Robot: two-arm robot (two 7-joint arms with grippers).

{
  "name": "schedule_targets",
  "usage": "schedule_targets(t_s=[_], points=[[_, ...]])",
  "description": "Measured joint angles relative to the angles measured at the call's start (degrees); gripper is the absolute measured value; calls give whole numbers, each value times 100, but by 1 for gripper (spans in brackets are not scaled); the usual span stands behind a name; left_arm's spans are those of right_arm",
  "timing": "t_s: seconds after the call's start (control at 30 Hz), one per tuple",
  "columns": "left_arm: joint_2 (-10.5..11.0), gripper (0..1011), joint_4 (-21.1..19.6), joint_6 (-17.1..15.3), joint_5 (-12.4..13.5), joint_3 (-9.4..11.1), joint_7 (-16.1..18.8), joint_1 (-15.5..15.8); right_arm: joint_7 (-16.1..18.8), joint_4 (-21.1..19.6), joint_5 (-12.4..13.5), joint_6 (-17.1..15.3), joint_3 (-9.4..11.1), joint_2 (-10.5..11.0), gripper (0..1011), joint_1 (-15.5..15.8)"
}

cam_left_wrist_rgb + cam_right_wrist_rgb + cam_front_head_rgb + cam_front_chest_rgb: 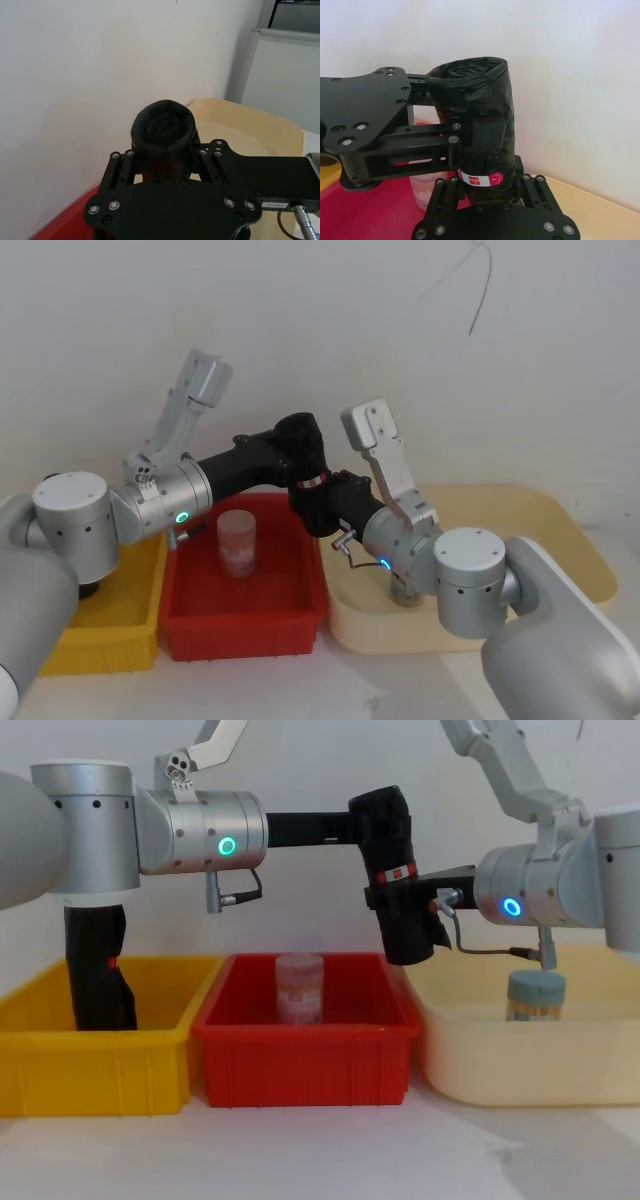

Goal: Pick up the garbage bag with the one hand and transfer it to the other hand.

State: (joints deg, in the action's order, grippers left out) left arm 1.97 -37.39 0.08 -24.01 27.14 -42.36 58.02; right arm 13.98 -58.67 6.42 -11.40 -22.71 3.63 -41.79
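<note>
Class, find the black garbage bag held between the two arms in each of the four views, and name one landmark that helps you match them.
Head view: the garbage bag is at centre, above the red bin.
Left wrist view: its rolled end faces the camera.
Right wrist view: upright at centre, label band low.
Chest view: upper centre, above the red bin.
Shared landmark: the red bin.

In your chest view the garbage bag (395,870) covers the fingertips of the left hand, so you cannot judge its grip there. The left wrist view shows you just the bag's rolled top; the left gripper (167,167) plate masks the rest. The label band (480,178) print is too small to read. The blue-lidded jar (536,997) sits half behind the cream tray's wall (520,1060).
</note>
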Motion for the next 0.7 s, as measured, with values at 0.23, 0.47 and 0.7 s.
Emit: schedule_targets(t_s=[0.23,0.47,0.7], points=[[0,686,0,0,0,0,0,0,-4,4,-1,4,1,-3,520,-3],[-1,896,1,0,0,0,0,0,-98,-4,-15,17,67,-5,520,-3],[0,1000,1,0,0,1,1,0,-299,-61,-30,31,225,15,520,-3]])
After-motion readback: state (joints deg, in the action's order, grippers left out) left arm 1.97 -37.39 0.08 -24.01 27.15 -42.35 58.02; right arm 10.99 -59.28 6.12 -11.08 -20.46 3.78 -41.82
